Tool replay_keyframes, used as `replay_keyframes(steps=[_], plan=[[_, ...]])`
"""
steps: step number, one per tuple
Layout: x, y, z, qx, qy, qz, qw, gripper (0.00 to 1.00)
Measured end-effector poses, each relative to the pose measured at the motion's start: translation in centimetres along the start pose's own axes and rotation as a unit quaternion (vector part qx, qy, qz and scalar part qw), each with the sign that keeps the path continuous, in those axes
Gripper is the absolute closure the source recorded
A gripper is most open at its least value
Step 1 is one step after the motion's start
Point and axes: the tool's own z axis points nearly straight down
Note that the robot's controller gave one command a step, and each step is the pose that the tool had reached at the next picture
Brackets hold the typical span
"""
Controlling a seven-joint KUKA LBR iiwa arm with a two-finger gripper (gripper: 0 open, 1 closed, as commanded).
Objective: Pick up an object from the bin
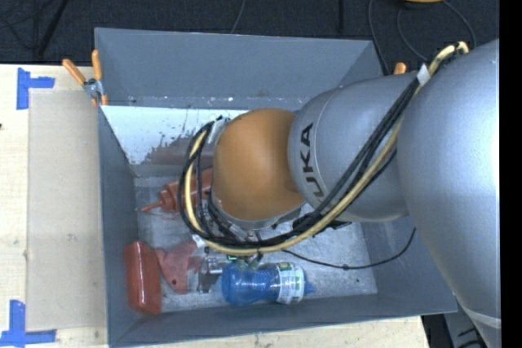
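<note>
Arm's pincer (214,271) sits low in the bin (245,69), lower centre of the frame, beside a blue bottle (263,285); its opening cannot be told.

The bottle (253,287) is blue (pale label), the roll (143,277) red.

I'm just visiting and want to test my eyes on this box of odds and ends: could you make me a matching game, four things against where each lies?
Things:
1. blue bottle
2. dark red oblong thing
3. orange thing
4. pinkish-red piece

Places in the bin:
A. upper left of the floor
B. bottom left corner
C. on its side along the bottom wall
D. between the oblong thing and the bottle

Pairs: 1-C, 2-B, 3-A, 4-D.
</note>
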Motion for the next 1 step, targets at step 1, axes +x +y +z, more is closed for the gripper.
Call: replay_keyframes(steps=[1], plan=[[-0.22,-0.10,-0.40,-0.001,-0.0036,0.002,1.0000,0.00]])
